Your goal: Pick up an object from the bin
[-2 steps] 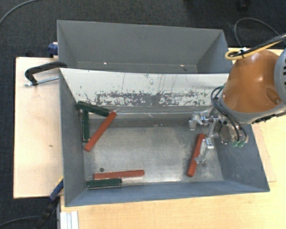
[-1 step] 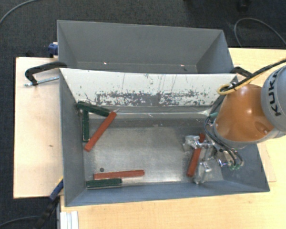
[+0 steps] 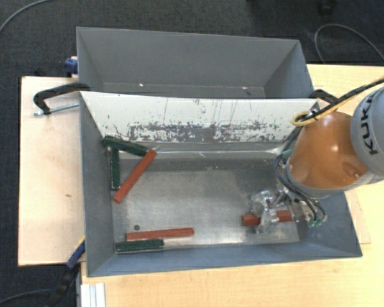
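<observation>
My gripper (image 3: 266, 213) sits over a short red bar (image 3: 249, 220) by the bin's (image 3: 192, 62) right wall, closure I cannot tell; a shallow hold could let it pivot out on lifting.

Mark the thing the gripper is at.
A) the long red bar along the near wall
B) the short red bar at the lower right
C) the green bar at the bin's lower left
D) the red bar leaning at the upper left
B: the gripper sits across a short red bar at the lower right of the bin, the bar's ends showing on either side of it.
</observation>
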Motion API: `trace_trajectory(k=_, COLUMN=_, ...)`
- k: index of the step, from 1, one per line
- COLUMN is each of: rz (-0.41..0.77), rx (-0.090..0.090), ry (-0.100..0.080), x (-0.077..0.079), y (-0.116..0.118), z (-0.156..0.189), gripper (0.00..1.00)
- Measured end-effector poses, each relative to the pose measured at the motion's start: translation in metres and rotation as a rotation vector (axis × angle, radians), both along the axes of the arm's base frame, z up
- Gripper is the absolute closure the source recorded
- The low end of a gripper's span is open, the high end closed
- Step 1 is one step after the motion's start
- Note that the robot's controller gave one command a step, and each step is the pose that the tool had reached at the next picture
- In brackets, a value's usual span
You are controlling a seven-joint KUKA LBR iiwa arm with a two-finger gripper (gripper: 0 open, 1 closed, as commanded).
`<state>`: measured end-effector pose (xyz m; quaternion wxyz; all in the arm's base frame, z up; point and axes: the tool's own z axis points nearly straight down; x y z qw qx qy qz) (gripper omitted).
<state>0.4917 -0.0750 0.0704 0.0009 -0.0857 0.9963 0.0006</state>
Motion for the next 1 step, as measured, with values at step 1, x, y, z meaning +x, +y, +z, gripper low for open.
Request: trace_trajectory(k=1, rz=-0.106, rx=-0.002, ry=-0.013, x=0.0288, y=-0.0151, z=0.137, gripper=1.0)
